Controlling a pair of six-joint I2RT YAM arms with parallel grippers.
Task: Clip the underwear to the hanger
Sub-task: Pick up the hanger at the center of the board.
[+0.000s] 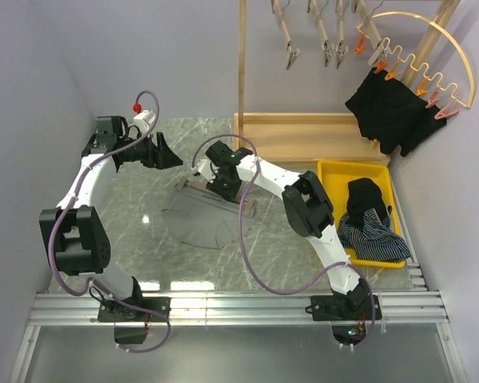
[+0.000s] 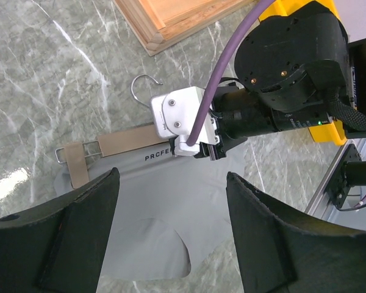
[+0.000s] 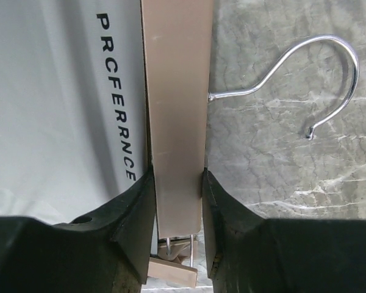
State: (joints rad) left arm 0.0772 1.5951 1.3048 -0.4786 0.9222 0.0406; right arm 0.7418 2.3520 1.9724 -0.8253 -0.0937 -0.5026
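Observation:
The tan hanger (image 1: 215, 195) lies flat on the marble table, its metal hook (image 3: 317, 79) pointing away from the cloth. Grey underwear (image 1: 198, 223) with a lettered waistband (image 3: 116, 97) lies spread alongside the bar. My right gripper (image 3: 177, 174) is shut on the hanger bar (image 3: 177, 91), one finger on each long edge, close to an end clip (image 3: 174, 265). In the left wrist view the bar (image 2: 122, 143) and its other clip (image 2: 78, 163) show beyond the underwear (image 2: 165, 207). My left gripper (image 2: 171, 177) hangs open behind the cloth, holding nothing.
A yellow tray (image 1: 335, 169) with dark clothes sits at the right. A wooden rack base (image 1: 303, 136) stands behind the hanger, its post (image 1: 242, 56) rising. Clothespins hang overhead, and a black garment (image 1: 391, 112) hangs from a curved rail at the top right.

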